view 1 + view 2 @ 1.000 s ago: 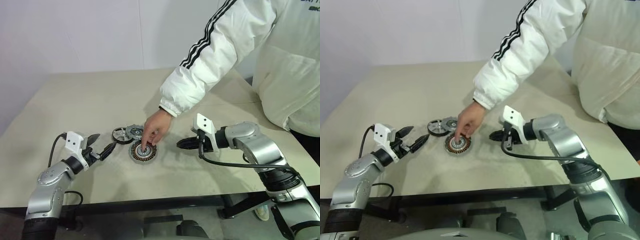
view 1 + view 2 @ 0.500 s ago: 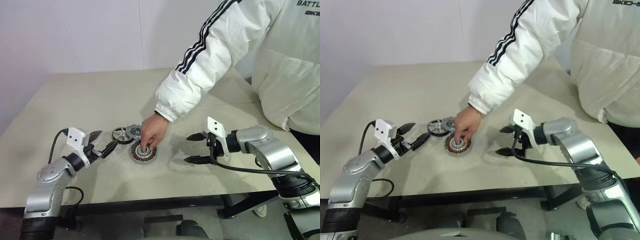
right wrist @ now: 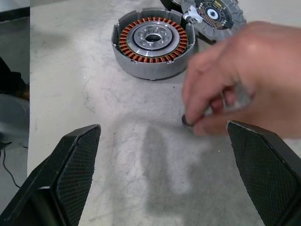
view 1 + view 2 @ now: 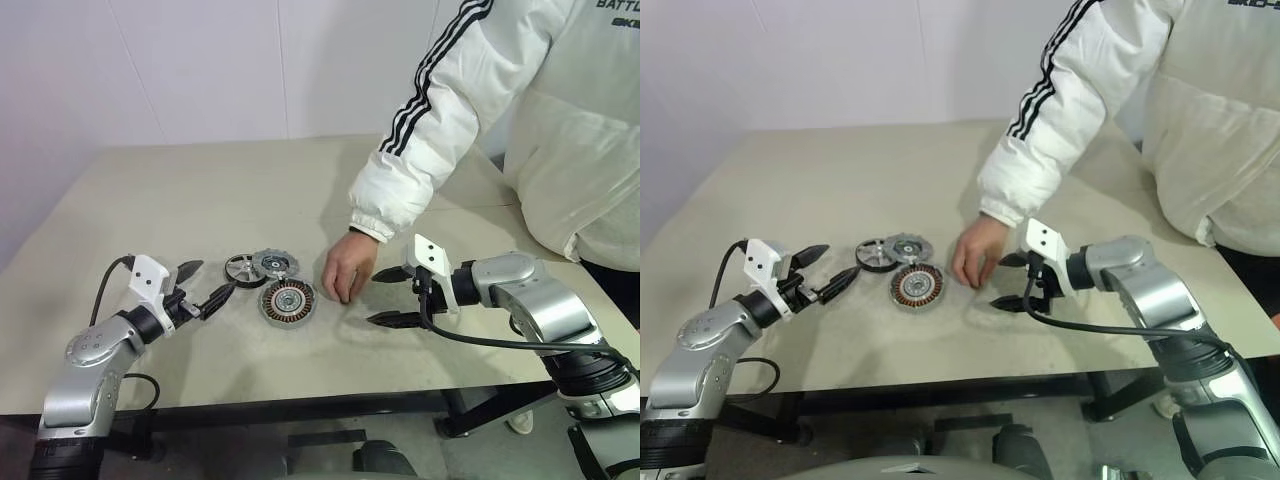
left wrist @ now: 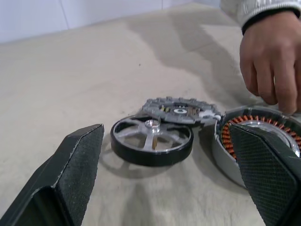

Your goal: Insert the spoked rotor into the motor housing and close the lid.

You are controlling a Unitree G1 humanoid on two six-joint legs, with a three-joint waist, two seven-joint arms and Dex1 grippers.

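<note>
The motor housing (image 4: pixel 287 301), with copper windings around a silver hub, lies on the table between my grippers. Just behind it sits the spoked rotor (image 4: pixel 243 268), dark-rimmed with silver spokes. The grey notched lid (image 4: pixel 274 264) rests beside the rotor and overlaps its rim. My left gripper (image 4: pixel 205 282) is open just left of the rotor and holds nothing. My right gripper (image 4: pixel 380 297) is open to the right of the housing, also holding nothing. A person's hand (image 4: pixel 347 275) rests on the table between the housing and my right gripper, its fingertips at a small dark ring (image 3: pixel 186 121).
The person in a white jacket (image 4: pixel 560 130) stands at the table's right side, with an arm reaching over the table above my right gripper. The beige table (image 4: pixel 200 190) stretches back to a white wall. Its front edge runs just below my arms.
My right gripper has opened. The person's hand has left the housing's hub and moved right, onto the table beside my right gripper. The left gripper has stayed open in place.
</note>
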